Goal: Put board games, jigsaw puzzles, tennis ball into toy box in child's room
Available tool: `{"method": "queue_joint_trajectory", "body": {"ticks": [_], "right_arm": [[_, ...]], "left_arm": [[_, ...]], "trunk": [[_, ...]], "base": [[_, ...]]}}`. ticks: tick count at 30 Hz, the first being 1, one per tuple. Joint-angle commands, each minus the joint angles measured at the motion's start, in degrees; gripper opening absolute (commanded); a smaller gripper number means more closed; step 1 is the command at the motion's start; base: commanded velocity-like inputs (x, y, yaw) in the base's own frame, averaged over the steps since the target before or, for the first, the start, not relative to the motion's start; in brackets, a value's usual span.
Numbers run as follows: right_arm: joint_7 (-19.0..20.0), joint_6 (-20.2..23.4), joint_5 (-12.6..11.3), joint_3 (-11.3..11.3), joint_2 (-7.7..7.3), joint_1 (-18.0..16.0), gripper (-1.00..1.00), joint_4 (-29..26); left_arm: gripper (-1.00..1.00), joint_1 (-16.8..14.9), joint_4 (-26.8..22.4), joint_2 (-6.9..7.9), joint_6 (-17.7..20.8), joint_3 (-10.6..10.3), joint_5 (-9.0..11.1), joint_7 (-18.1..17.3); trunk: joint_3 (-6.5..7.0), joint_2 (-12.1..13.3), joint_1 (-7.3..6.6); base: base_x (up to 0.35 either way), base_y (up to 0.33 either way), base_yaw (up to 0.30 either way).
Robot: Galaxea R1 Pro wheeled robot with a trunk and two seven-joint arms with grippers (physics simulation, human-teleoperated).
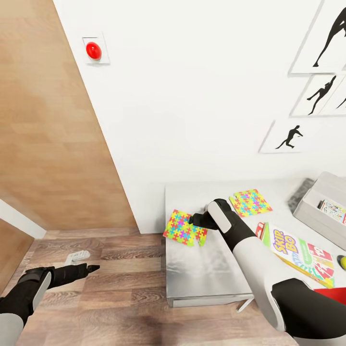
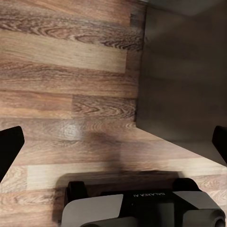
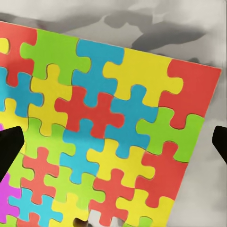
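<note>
Two flat glossy jigsaw puzzles [image 1: 185, 228] on smooth table [image 1: 211, 274].

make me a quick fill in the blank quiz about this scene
1. The right gripper hovers over a jigsaw puzzle at the table's ____ end.
2. The game box on the table reads "Skip ____".
3. The left gripper hangs above the wooden ____.
4. The button on the wall is ____.

Missing words: left; Bo; floor; red
</note>
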Motion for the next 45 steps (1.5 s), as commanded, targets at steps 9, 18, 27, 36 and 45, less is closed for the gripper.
{"method": "queue_joint_trajectory", "body": {"ticks": [9, 18, 27, 36, 45], "right_arm": [[-0.6, 0.1, -0.7, 0.1, -1.25, 0.0, 1.0, 0.0], [-0.6, 0.1, -0.8, 0.1, -1.84, 0.0, 1.0, 0.0], [-0.6, 0.1, -0.8, 0.1, -1.79, 0.0, 1.0, 0.0], [-0.6, 0.1, -0.8, 0.1, -1.78, 0.0, 1.0, 0.0], [-0.6, 0.1, -0.8, 0.2, -1.63, 0.0, 1.0, 0.0]], "left_arm": [[1.0, 0.0, 0.0, -0.03, 0.5, 0.1, 0.2, -0.1], [1.0, 0.0, 0.0, -0.03, 0.5, 0.1, 0.2, -0.1], [1.0, 0.0, 0.0, -0.03, 0.5, 0.1, 0.2, -0.1], [1.0, 0.0, 0.0, -0.03, 0.5, 0.1, 0.2, -0.1], [1.0, 0.0, 0.0, -0.03, 0.5, 0.1, 0.2, -0.1]], "trunk": [[-0.1, -0.1, 0.03], [-0.1, -0.1, 0.03], [-0.47, -0.1, 0.03], [-0.83, -0.1, 0.03], [-0.86, -0.1, 0.03]], "base": [[0.0, -0.026, 0.0], [0.0, -0.023, 0.0], [0.0, 0.001, 0.0], [0.0, 0.043, 0.0], [0.0, 0.061, 0.0]]}}
